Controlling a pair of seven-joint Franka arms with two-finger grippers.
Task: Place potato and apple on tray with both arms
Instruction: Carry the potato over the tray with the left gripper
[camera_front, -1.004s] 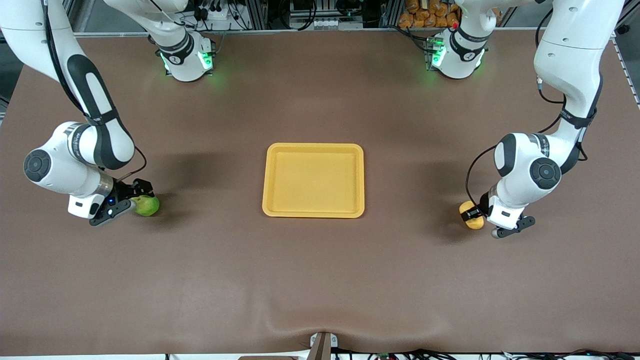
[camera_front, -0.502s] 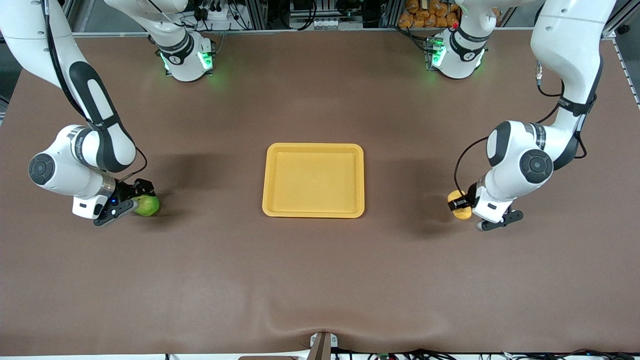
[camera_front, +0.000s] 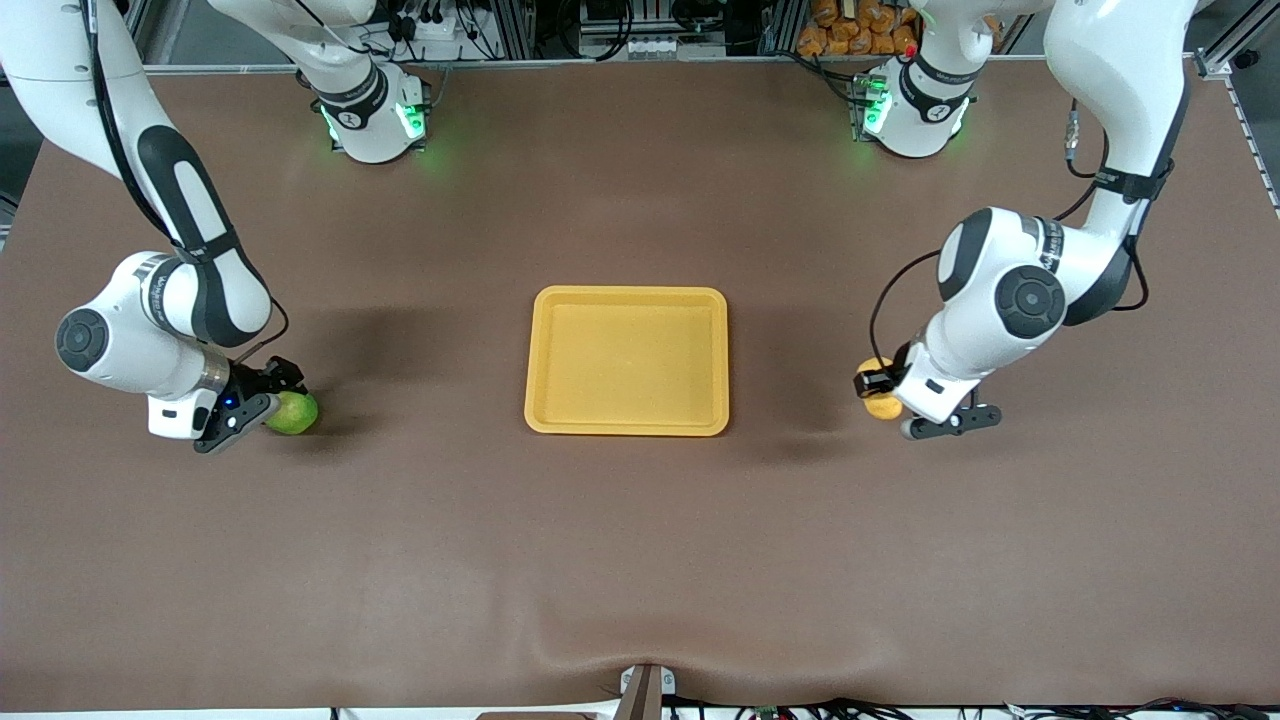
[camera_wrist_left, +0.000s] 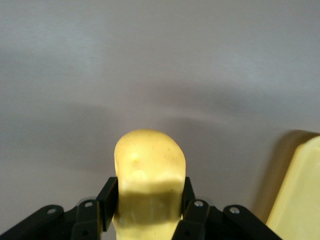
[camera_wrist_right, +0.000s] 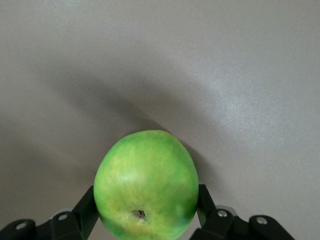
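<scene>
Potato (camera_wrist_left: 149, 172) and apple (camera_wrist_right: 146, 182), likely smooth, firm and roll-prone, are sitting clamped mid-body between left gripper (camera_wrist_left: 147, 200) and right gripper (camera_wrist_right: 146, 207) fingers.

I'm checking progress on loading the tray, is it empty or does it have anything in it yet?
Empty. The tray shows only bare yellow floor; the potato is in the left claw and the apple is in the right claw.
</scene>
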